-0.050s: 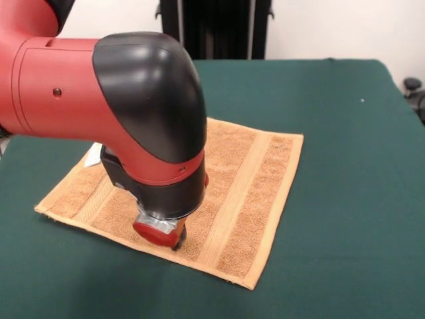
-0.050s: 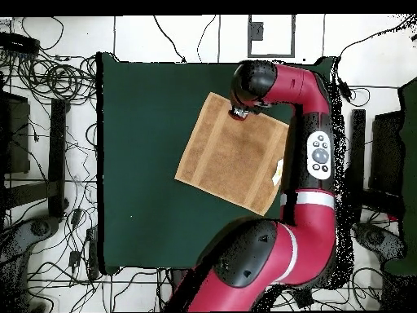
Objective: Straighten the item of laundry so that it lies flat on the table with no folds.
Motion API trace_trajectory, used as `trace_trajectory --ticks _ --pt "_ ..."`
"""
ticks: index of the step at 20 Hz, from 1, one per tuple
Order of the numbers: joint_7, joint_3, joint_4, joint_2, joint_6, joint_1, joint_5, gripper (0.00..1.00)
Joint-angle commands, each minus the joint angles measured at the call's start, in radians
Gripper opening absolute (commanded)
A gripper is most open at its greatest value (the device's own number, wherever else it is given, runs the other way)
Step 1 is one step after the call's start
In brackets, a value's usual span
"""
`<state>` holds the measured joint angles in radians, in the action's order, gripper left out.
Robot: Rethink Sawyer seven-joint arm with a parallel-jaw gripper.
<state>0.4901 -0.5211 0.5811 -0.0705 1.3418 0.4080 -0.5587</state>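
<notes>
Flat tan towel (image 1: 232, 193) on green table (image 1: 345, 133), tool (image 1: 169, 236) at its near edge.

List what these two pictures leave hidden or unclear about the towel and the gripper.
- Gripper: open or shut cannot be told; the arm's wrist covers it in the front view, and it is too small overhead.
- Towel: its far left part is hidden behind the arm in the front view.
- White tag: too small to read overhead; mostly covered by the arm in the front view.

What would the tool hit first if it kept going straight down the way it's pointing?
Most likely the towel: the tool points straight down right above its near edge strip, perhaps already touching it, with only the table underneath.
</notes>
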Motion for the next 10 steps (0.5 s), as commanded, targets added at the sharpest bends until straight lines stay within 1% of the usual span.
trace_trajectory --ticks 1,6,10 --pt "0.328 0.033 0.154 0.013 -0.036 -0.053 0.035 0.0" --pt "0.328 0.063 0.127 0.029 -0.015 -0.072 0.034 0.0" --pt "0.325 0.09 0.06 0.071 0.052 -0.097 0.019 0.0"
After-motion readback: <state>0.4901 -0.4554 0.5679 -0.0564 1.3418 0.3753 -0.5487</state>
